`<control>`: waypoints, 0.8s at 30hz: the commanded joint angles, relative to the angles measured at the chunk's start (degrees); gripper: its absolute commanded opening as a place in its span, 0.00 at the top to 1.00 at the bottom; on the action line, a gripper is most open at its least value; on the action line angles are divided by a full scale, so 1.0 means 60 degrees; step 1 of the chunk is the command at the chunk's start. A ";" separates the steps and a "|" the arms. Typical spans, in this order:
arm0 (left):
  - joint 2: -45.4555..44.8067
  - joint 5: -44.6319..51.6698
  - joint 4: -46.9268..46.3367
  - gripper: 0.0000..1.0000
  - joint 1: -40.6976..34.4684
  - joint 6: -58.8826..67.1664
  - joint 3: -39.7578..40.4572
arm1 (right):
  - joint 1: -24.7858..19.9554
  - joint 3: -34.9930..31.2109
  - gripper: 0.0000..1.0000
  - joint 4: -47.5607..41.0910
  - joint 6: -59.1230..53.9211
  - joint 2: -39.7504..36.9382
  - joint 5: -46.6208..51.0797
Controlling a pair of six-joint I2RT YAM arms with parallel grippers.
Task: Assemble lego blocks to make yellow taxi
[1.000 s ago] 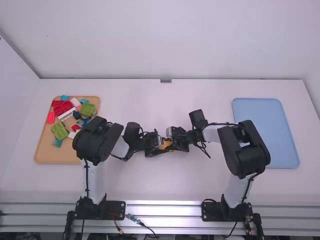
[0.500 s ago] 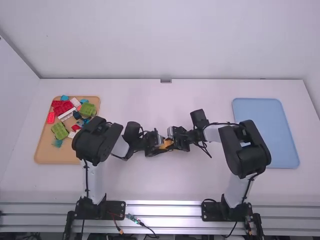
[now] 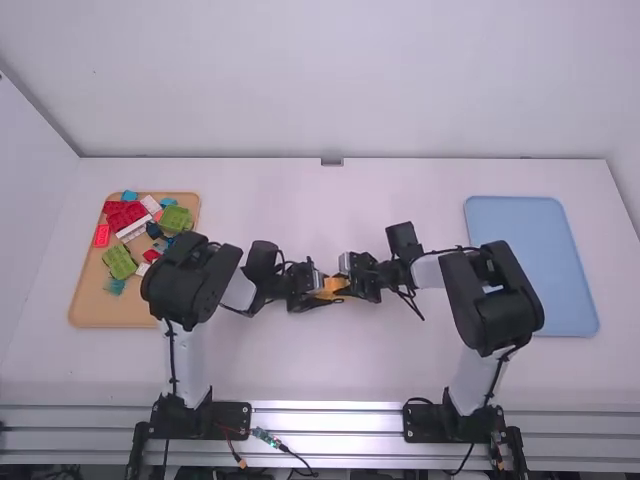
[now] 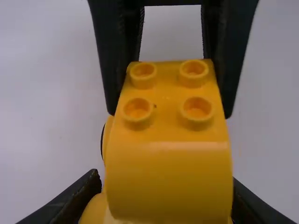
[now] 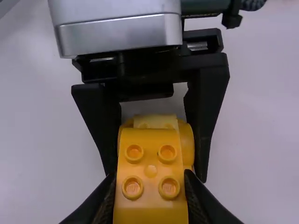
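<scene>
White surface (image 3: 330, 370) spreading under a pale wall (image 3: 330, 80), and holding the taxi (image 4: 170, 179) near its middle between two facing grippers. Pointing the left gripper (image 3: 322, 286) toward three o'clock, and clamping the taxi with its fingers (image 5: 96, 121) against both rounded sides. Pointing the right gripper (image 3: 345, 284) toward nine o'clock, and pinching the taxi just beside its four studs (image 5: 134, 152). Closing neither gripper on thin air, but both on the same taxi.

From the taxi, seeing a tan tray (image 3: 90, 310) between nine and ten o'clock, and a blue tray (image 3: 530, 270) near three. Within the tan tray, finding a large red block (image 3: 124, 213) near twelve o'clock, green blocks (image 3: 120, 261) toward nine and one, and a teal block (image 3: 114, 286) past seven. Covering part of that tray toward four with the left arm (image 3: 180, 285).
</scene>
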 commanded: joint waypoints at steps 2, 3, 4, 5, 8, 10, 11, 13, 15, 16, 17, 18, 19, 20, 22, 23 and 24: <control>0.0081 -0.0494 -0.0051 0.85 0.0069 0.0353 -0.0346 | 0.0047 -0.0069 1.00 -0.0029 0.0124 0.0146 -0.0095; 0.0081 -0.0494 -0.0066 0.85 0.0080 0.0346 -0.0335 | 0.0124 -0.0073 1.00 -0.0022 0.0120 0.0146 -0.0091; 0.0081 -0.0491 -0.0091 0.85 0.0080 0.0339 -0.0321 | 0.0153 -0.0073 1.00 0.0015 0.0127 0.0146 -0.0087; 0.0081 -0.0458 -0.0127 0.85 0.0076 0.0342 -0.0310 | 0.0182 -0.0073 1.00 0.0036 0.0131 0.0146 -0.0091; 0.0081 -0.0429 -0.0364 0.85 0.0069 0.0346 -0.0164 | 0.0331 -0.0069 1.00 0.0073 0.0127 0.0146 -0.0080; 0.0081 -0.0421 -0.0484 0.85 0.0073 0.0350 -0.0095 | 0.0364 -0.0073 1.00 0.0087 0.0120 0.0146 -0.0087; 0.0081 -0.0418 -0.0608 0.85 0.0069 0.0346 -0.0033 | 0.0368 -0.0073 1.00 0.0102 0.0127 0.0146 -0.0087; 0.0081 -0.0421 -0.0823 0.85 0.0069 0.0350 0.0066 | 0.0350 -0.0073 1.00 0.0084 0.0124 0.0146 -0.0080; 0.0081 -0.0418 -0.1100 0.85 0.0069 0.0353 0.0197 | 0.0339 -0.0076 1.00 0.0080 0.0120 0.0146 -0.0080; 0.0081 -0.0418 -0.1147 0.85 0.0069 0.0353 0.0226 | 0.0321 -0.0080 1.00 0.0109 0.0127 0.0146 -0.0080; 0.0081 -0.0418 -0.1147 0.86 0.0069 0.0350 0.0229 | 0.0291 -0.0080 1.00 0.0106 0.0135 0.0146 -0.0087; 0.0081 -0.0418 -0.1144 0.86 0.0066 0.0353 0.0226 | 0.0288 -0.0080 1.00 0.0106 0.0131 0.0146 -0.0091; 0.0081 -0.0421 -0.1140 0.86 0.0047 0.0357 0.0208 | 0.0288 -0.0076 1.00 0.0102 0.0127 0.0146 -0.0084; 0.0081 -0.0425 -0.1064 0.87 -0.0044 0.0630 0.0120 | 0.0291 -0.0080 1.00 0.0109 0.0135 0.0146 -0.0087; 0.0081 -0.0425 -0.1067 0.88 -0.0102 0.1005 0.0015 | 0.0291 -0.0080 1.00 0.0106 0.0127 0.0146 -0.0095; 0.0081 -0.0440 -0.1031 0.89 -0.0135 0.1096 -0.0029 | 0.0299 -0.0069 1.00 0.0106 0.0127 0.0146 -0.0091; 0.0081 -0.0465 -0.0900 0.90 -0.0175 0.1093 -0.0109 | 0.0306 -0.0066 1.00 0.0106 0.0131 0.0146 -0.0087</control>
